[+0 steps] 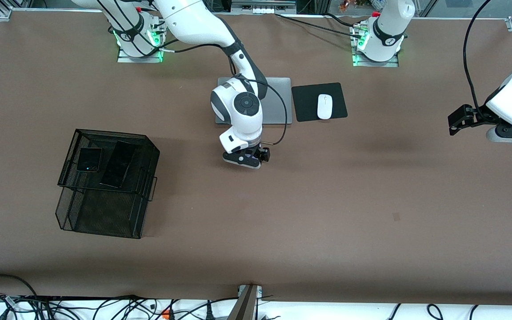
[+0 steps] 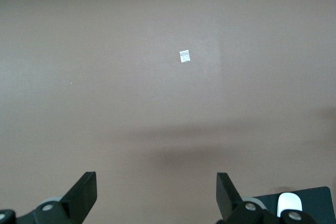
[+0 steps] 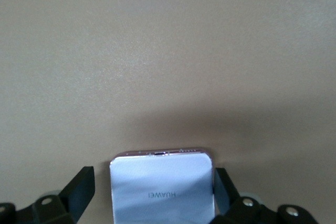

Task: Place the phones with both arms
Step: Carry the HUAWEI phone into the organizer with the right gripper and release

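Note:
A pale lilac-white flip phone (image 3: 163, 182) lies flat on the brown table between the fingers of my right gripper (image 3: 152, 192). The jaws are open, one finger on each side of it, and do not clamp it. In the front view the right gripper (image 1: 247, 158) is low over the table, nearer the camera than the laptop, and hides that phone. A small black flip phone (image 1: 90, 159) and a long black slab phone (image 1: 118, 164) lie on the top tier of a black mesh tray (image 1: 105, 213). My left gripper (image 1: 456, 120) hangs open and empty at the left arm's end; the left wrist view shows the left gripper (image 2: 156, 192) over bare table.
A grey laptop (image 1: 278, 98) lies closed near the bases, partly covered by the right arm. Beside it a white mouse (image 1: 324, 106) sits on a black pad (image 1: 305, 102). A small tape mark (image 1: 396, 216) is on the table. Cables run along the front edge.

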`<action>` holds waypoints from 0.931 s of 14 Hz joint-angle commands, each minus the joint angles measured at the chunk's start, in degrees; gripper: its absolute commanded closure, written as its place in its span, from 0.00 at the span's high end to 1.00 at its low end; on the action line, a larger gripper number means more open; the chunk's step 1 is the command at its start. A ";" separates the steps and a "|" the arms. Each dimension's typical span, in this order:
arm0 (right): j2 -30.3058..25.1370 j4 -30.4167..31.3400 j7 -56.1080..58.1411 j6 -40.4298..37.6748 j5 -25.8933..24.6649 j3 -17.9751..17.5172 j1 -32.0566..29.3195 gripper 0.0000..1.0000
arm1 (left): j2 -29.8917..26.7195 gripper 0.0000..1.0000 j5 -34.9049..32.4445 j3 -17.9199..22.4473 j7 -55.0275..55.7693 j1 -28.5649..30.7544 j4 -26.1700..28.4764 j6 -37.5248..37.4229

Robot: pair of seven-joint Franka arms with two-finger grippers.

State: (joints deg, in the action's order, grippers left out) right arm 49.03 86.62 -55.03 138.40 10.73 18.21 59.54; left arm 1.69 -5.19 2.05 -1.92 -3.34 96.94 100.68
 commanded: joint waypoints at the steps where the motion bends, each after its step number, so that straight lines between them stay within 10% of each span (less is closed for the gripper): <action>1: -0.07 0.48 1.24 1.26 1.05 -0.46 0.22 1.00 | -0.20 1.00 1.14 -0.03 0.25 0.00 -0.78 0.04; 5: 0.28 0.48 1.41 1.44 1.05 -0.55 0.22 0.89 | -0.11 1.00 1.23 -0.03 0.16 0.09 -0.70 0.04; 7: -0.16 0.39 2.81 1.09 1.05 -0.55 0.05 0.32 | -0.11 1.00 1.23 -0.03 0.16 0.17 -0.70 -0.04; 8: -0.42 0.22 3.26 0.91 1.05 -0.55 0.05 0.21 | -0.11 1.00 1.23 -0.03 0.25 0.17 -0.70 -0.04; 13: -7.87 -1.27 6.15 -11.09 1.14 0.24 -1.61 0.16 | -0.19 1.00 1.23 -0.03 0.25 0.17 -0.70 -0.74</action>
State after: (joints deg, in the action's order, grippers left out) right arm 47.04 84.97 -52.11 133.81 10.73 18.46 59.34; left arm 1.69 -5.19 2.05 -1.62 -3.32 96.81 100.84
